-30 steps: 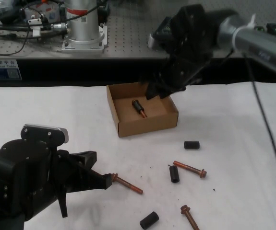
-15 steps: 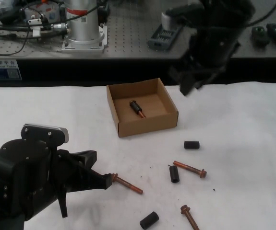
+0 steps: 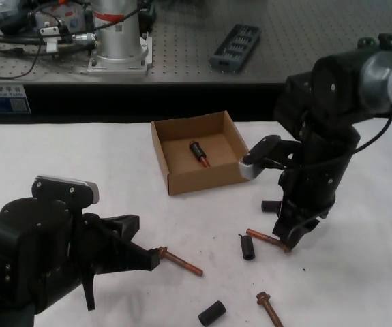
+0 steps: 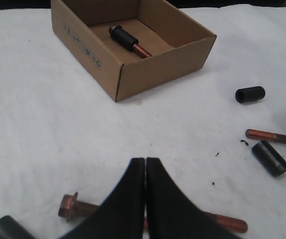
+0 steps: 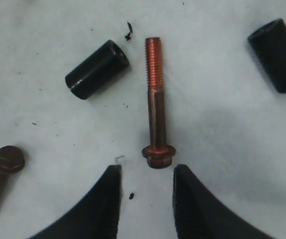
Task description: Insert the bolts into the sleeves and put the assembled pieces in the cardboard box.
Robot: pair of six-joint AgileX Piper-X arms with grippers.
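Now the right gripper [image 5: 145, 173] hangs with its fingers parted just behind the head of a bolt [image 5: 156, 114], which lies at five o'clock from the cardboard box [image 3: 206, 178]. Pickup looks to be the step in hand: lower, then close on the shank. The left gripper [image 4: 145, 167] is pressed closed on nothing.

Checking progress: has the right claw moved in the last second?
Yes. From above the cardboard box, the right claw came down to the box's right, over a loose bolt.

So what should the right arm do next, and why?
Probably lower and close on the copper bolt: the right gripper hangs open over it, the bolt's head lined up with the gap, and a loose black sleeve lies beside it.
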